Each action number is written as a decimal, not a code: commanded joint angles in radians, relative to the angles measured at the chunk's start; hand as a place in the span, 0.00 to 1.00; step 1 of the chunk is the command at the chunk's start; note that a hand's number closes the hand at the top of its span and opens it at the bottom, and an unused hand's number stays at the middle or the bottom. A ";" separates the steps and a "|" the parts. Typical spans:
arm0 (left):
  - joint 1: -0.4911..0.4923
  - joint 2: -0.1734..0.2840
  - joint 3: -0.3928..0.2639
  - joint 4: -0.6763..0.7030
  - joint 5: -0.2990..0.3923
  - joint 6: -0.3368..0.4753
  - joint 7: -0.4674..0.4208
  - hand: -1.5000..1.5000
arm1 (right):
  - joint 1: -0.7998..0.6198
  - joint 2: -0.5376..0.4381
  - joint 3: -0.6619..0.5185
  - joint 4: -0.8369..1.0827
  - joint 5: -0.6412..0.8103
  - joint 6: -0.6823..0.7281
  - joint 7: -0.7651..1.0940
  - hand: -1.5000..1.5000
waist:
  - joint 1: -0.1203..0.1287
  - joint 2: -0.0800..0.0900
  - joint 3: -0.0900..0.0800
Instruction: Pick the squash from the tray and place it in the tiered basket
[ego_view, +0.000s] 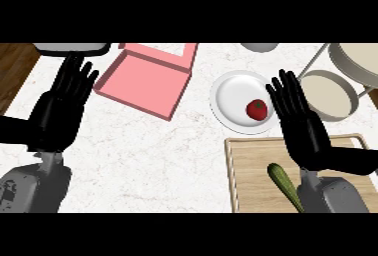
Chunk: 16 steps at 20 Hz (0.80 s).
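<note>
The squash is long, narrow and green. It lies flat on the wooden tray, slanted, below the fingers of the right hand and partly hidden by that forearm. The tiered basket has round cream bowls on a grey frame, just right of those fingers.

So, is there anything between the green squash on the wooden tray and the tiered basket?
Yes. The open right hand hangs over the wooden tray's far edge, between the long green squash and the tiered wire basket. The white plate with a red tomato lies left of that path.
</note>
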 joint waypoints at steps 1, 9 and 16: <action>0.058 0.009 -0.008 0.011 -0.052 0.006 -0.004 0.50 | 0.040 -0.094 -0.071 -0.064 -0.008 0.067 0.008 1.00 | -0.003 0.017 0.004; 0.323 0.033 -0.087 0.184 -0.234 0.092 -0.016 0.50 | 0.172 -0.275 -0.380 0.130 0.034 -0.108 0.050 0.00 | -0.053 0.025 0.006; 0.380 -0.042 -0.148 0.212 -0.320 0.144 -0.069 0.50 | 0.387 -0.302 -0.521 0.026 -0.114 0.197 -0.118 0.00 | -0.009 0.016 0.004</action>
